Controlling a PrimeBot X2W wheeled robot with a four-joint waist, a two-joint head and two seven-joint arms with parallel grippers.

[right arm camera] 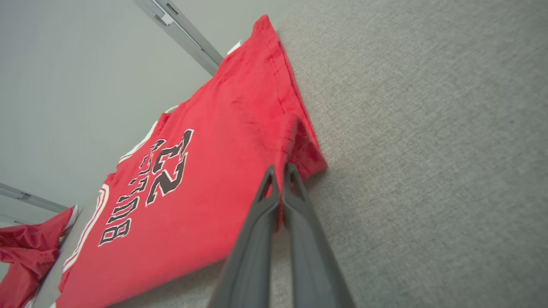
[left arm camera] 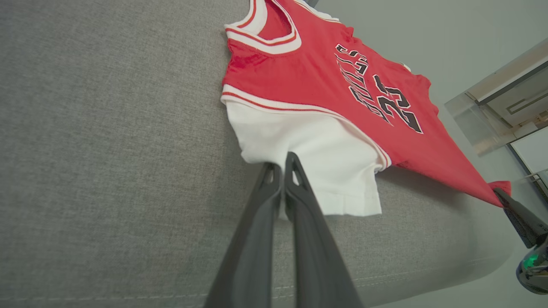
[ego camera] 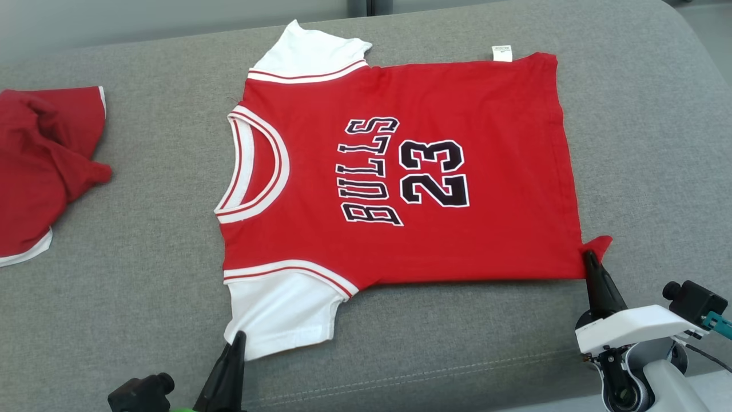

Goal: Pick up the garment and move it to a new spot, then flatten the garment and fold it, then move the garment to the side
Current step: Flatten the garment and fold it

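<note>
Looked down and found the red jersey (ego camera: 492,114) spread flat, print side up, about midway across the grey sofa cushion (ego camera: 143,257). Neck hole toward the robot's left, hem toward its right, so had to read the black BULLS 23 lettering (ego camera: 406,171) sideways. Noticed the far white sleeve (ego camera: 309,51) pointing toward the back of the cushion, plus a small white label (ego camera: 502,52) sticking out past the far side seam. Saw the near white sleeve (ego camera: 280,309) lying toward the front edge.

Caught the left gripper (ego camera: 237,339) clamped tight on the outer edge of that near sleeve, dark fingers pressed together with a sliver of white cloth pinched between. Same story at the right gripper (ego camera: 589,257): squeezed closed on the near hem corner, red fabric puckered into a little peak just past the fingertips. Checked both wrist views and got the same pinch from up close, hem corner raised a touch off the cushion.

Also spotted a second red garment (ego camera: 40,166), crumpled, white-trimmed, sitting well apart at the far left of the cushion. Couldn't make out the print on the label, too small.
</note>
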